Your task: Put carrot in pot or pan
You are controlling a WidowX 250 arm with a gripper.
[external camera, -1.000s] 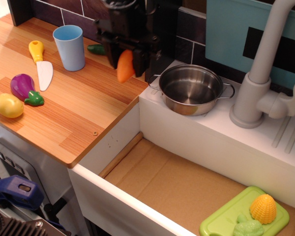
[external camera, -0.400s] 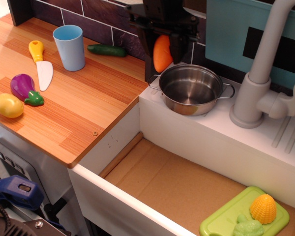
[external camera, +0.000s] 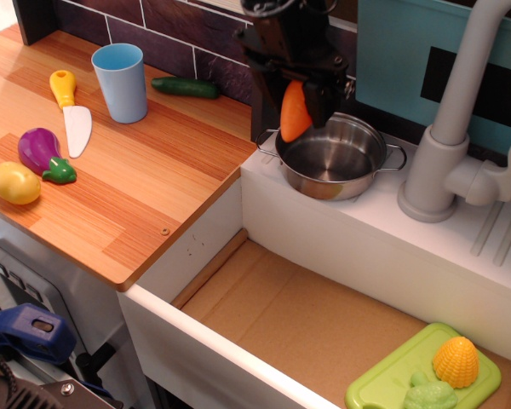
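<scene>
My black gripper (external camera: 295, 102) is shut on the orange toy carrot (external camera: 294, 112), which hangs point down between the fingers. It is held just above the near left rim of the shiny steel pot (external camera: 332, 157), which stands on the white ledge beside the sink and looks empty inside. The gripper's body hides the pot's far left rim.
A grey faucet (external camera: 447, 145) rises right of the pot. On the wooden counter are a light blue cup (external camera: 120, 82), a green cucumber (external camera: 185, 87), a toy knife (external camera: 71, 113), a purple eggplant (external camera: 41, 152) and a yellow fruit (external camera: 15, 182). A green board (external camera: 383, 388) holds yellow corn (external camera: 456, 360) in the sink.
The gripper has carried the carrot rightward from over the wooden counter to the pot's left rim, then lowered it a little toward the pot.
</scene>
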